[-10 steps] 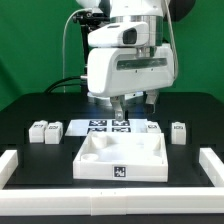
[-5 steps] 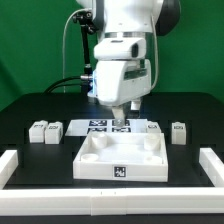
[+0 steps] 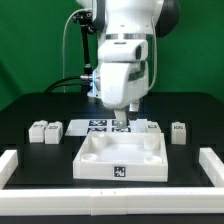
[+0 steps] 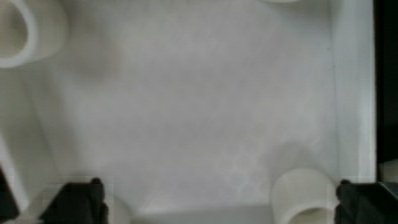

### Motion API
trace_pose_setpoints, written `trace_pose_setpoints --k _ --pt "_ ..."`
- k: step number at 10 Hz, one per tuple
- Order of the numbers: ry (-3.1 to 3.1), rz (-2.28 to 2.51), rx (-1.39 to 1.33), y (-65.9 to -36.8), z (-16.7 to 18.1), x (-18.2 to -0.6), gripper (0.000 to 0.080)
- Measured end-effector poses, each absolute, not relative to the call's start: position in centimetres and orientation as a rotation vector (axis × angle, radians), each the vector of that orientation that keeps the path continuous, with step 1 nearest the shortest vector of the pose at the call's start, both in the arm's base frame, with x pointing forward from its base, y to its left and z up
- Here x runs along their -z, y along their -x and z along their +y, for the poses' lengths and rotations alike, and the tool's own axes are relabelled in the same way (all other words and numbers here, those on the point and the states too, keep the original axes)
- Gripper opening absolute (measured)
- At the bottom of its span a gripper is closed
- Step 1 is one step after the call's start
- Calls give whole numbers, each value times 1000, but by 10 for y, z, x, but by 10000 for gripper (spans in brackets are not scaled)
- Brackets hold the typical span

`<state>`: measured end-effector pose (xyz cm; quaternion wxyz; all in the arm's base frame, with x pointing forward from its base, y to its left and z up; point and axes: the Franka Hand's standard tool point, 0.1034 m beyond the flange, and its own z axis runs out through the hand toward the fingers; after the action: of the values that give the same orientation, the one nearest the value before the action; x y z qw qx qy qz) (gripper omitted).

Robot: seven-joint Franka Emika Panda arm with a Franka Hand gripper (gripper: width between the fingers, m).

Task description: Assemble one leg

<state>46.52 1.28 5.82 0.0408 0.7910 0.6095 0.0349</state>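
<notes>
Small white legs with marker tags stand on the black table: two at the exterior view's left [image 3: 38,131] [image 3: 54,128] and one at its right [image 3: 180,131]. The large white square panel [image 3: 140,152] lies in front of them, sockets up. My gripper [image 3: 120,119] hangs low over the panel's far edge, well away from every leg. In the wrist view the panel [image 4: 196,110] fills the picture, with round sockets [image 4: 15,40] [image 4: 313,190] at its corners. My gripper [image 4: 222,205] is open wide and holds nothing; only its dark fingertips [image 4: 80,202] show.
The marker board [image 3: 98,126] lies flat behind the panel, under the gripper. A further small white block [image 3: 152,126] sits by its right end. A white rail [image 3: 20,166] borders the workspace at the left, front and right. A green wall stands behind.
The hand has turned about its vertical axis, from broadside to narrow side facing the camera, staying over the panel's far edge. In the last half second it has moved a little.
</notes>
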Motion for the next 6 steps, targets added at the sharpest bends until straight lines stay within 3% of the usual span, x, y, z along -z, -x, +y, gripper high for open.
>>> trace_pose_setpoints --k 6 --pt "-2162 2173 55 -437 34 -44 650"
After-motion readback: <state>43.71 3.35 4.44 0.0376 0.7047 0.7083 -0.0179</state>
